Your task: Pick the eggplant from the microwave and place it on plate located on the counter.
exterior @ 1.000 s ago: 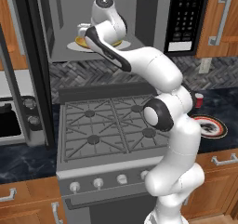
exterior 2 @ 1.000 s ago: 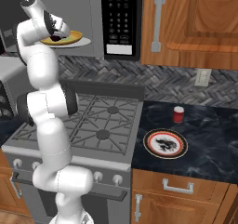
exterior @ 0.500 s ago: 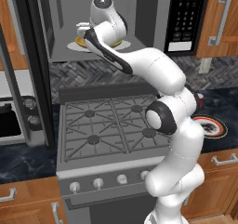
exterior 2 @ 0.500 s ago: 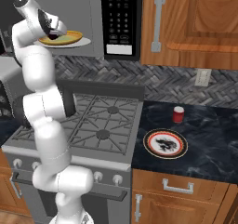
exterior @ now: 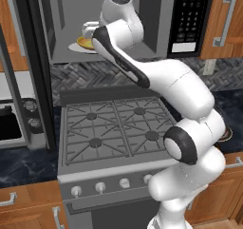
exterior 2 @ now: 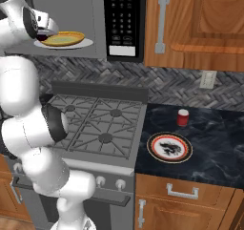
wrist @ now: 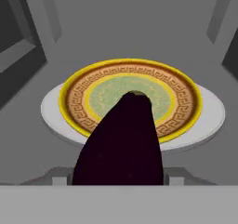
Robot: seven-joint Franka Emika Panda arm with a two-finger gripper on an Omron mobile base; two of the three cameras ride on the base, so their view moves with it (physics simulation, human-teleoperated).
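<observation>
Up inside the grey microwave (exterior: pixel 66 23), above the gas stove (exterior 2: pixel 95 124), I have the end effector (exterior 2: pixel 43 33) clamped on the eggplant (wrist: pixel 122 144), which hangs just over the yellow dish (wrist: pixel 132 95) on the white turntable (wrist: pixel 211 111). I judge it light, firm and glossy-slick, so I'd grip its thick middle. Its plate (exterior 2: pixel 169 147) waits on the bench (exterior 2: pixel 214 143).

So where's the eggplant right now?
The eggplant is up inside the microwave, held in the gripper just in front of the yellow dish that sits on the white turntable.
</observation>
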